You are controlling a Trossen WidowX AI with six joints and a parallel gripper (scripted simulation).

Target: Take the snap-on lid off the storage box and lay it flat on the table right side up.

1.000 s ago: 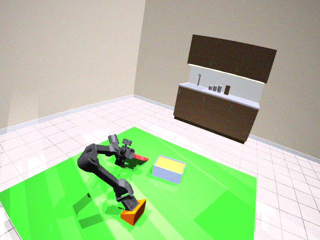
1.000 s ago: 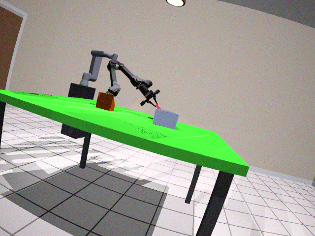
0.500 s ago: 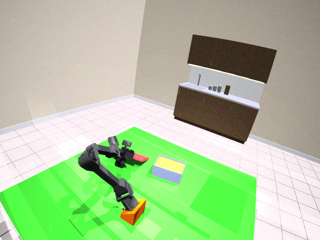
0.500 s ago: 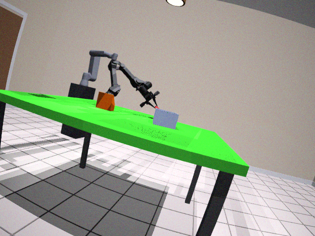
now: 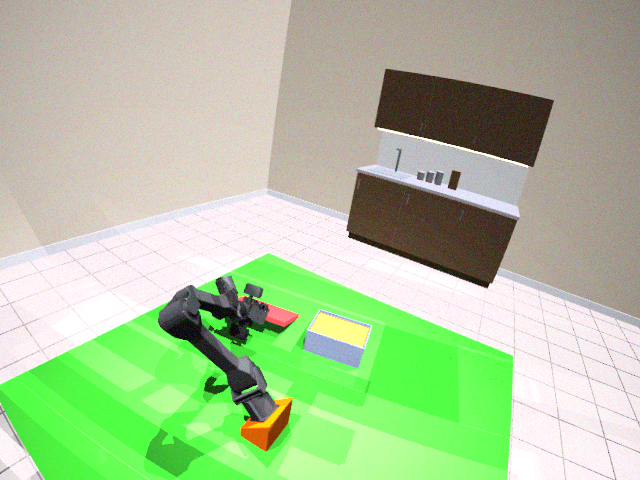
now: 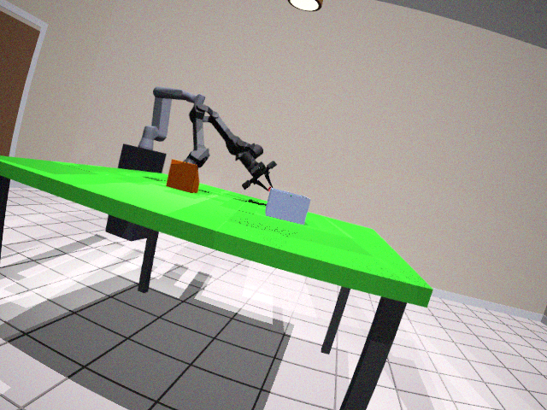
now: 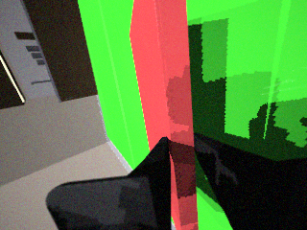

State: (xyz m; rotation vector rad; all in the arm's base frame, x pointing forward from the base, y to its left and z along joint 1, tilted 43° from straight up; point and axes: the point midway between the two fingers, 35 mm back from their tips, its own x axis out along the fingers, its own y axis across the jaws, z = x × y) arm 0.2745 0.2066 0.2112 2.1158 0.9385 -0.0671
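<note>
Beside the storage box (image 5: 337,337), on the green table (image 5: 413,403): red lid (image 5: 279,314) off the box and gripped at one edge by the pincer (image 5: 254,312), closed narrow on the thin panel. Box open, yellow interior exposed.

Handling, judged from shape — thin, flat, rigid, probably light; smooth faces likely slippery under an edge pinch. Best taken at the rim near mid-length to limit swing and twist; grip near a corner liable to let the panel pivot.

Top view: lid low and close to flat, just beside the box, contact with the table not determinable. Wrist view: lid (image 7: 165,91) edge-on between the dark fingers. Exterior view: box wall (image 6: 288,205) hides nearly all of the lid — only the pincer (image 6: 261,179) above it readable.
</note>
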